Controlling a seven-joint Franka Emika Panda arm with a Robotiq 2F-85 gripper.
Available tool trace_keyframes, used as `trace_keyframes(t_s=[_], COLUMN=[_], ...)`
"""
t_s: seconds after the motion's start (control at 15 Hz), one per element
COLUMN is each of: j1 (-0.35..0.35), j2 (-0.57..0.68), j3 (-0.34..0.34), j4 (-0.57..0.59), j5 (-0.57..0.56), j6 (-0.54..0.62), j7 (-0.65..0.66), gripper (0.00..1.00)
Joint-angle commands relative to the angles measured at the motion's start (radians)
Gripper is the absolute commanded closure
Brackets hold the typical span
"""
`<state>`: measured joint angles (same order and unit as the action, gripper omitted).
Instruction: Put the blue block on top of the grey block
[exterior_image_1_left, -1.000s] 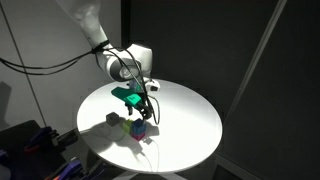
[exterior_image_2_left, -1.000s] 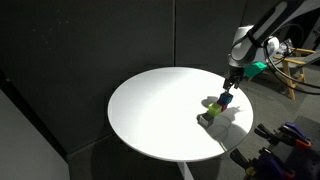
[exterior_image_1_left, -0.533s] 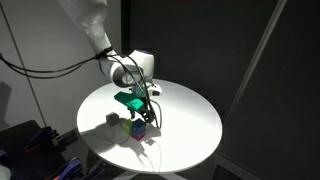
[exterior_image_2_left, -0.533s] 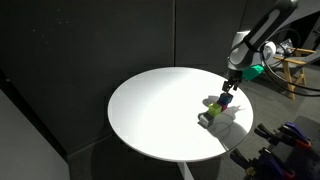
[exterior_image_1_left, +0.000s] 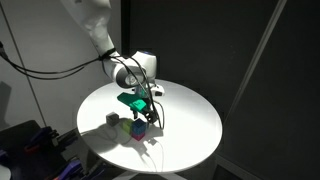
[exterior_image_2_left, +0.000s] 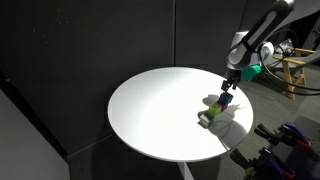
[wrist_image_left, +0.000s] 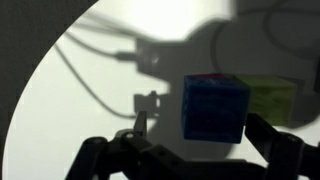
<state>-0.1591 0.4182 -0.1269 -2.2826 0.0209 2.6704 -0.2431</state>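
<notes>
On round wht table, matte blue block under wide-spread tool.

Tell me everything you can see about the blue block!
The blue block is a small plain cube, dark blue in the dim light. In the wrist view it shows between the open pincer's fingers, with a gap on one side. A magenta cube's edge peeks from behind it, and a yellow-green cube lies close beside it, over the white table.

place: robot lab | black backdrop | white round table | Panda arm
</notes>
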Motion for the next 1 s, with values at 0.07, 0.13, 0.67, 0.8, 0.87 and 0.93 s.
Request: trace_keyframes(t_s=[0.07,0.13,0.67,0.8,0.87,0.93], j1=[-0.016,-0.012,-0.005,-0.006,-0.006,-0.008], j2=[0.009,0.008,0.012,0.018,0.02,0.022], j3=[0.017,0.016,0.021,0.02,0.021,0.021], j4=[0.021,0.02,0.015,0.014,0.014,0.014], j5=[-0.015,-0.018,-0.024,-0.025,-0.025,-0.024], j6=[0.0,0.001,0.003,0.006,0.006,0.007], j7=[0.014,0.018,0.026,0.025,0.024,0.022], gripper=[0.0,0.0,0.0,0.0,0.0,0.0])
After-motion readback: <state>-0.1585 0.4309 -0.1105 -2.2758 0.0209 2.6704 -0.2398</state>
